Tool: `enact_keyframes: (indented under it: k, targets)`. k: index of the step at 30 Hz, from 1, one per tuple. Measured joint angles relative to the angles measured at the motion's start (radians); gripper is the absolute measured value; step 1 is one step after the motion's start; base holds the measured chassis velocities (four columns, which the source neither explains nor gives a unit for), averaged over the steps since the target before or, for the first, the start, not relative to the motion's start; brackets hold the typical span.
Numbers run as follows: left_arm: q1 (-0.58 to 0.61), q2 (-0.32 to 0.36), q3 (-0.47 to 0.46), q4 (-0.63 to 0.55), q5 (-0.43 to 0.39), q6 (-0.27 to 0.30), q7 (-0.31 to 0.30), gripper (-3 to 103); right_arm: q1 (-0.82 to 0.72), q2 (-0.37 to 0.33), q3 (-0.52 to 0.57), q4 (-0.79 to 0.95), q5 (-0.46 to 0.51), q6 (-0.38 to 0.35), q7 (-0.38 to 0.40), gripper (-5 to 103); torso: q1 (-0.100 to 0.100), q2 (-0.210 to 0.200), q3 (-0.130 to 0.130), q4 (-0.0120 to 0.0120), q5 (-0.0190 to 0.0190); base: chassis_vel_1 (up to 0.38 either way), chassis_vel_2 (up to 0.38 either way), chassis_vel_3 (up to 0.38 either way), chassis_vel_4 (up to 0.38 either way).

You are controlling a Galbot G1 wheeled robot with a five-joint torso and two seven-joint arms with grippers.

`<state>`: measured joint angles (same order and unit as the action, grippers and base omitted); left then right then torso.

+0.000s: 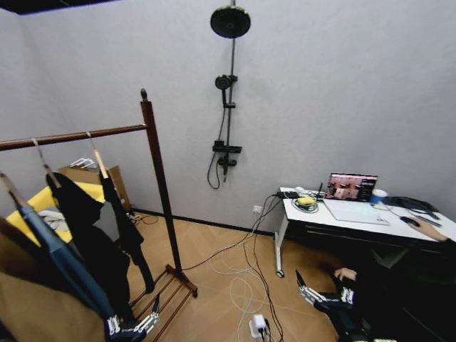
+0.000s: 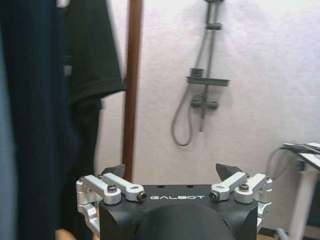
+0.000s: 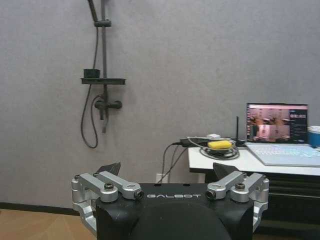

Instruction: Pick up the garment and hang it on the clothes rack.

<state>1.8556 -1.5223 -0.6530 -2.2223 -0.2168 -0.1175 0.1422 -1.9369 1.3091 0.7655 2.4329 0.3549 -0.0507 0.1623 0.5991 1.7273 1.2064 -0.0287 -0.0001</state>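
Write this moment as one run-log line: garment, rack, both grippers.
garment: black, hanging on rail | clothes rack: standing by wall | left gripper: open, empty, low beside rack base | right gripper: open, empty, low near desk

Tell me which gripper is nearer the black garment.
Left. The left gripper sits low beside the black garment on the clothes rack; the right gripper is far across, near the desk.

Left gripper and right gripper: black housing, white "GALBOT" lettering, silver linkage arms, dark screw heads, short black pointed fingertips
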Motion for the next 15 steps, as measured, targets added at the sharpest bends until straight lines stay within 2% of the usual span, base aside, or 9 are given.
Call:
enact_keyframes:
  k: [15]
  targets:
    - [0.0, 0.0, 0.0, 0.0, 0.0, 0.0, 0.0, 100, 0.0, 0.0, 0.0, 0.0, 0.0, 0.0, 0.0, 100, 0.0, 0.0, 0.0, 0.0, 0.0002, -0.125, -0.132, -0.124, -0.125]
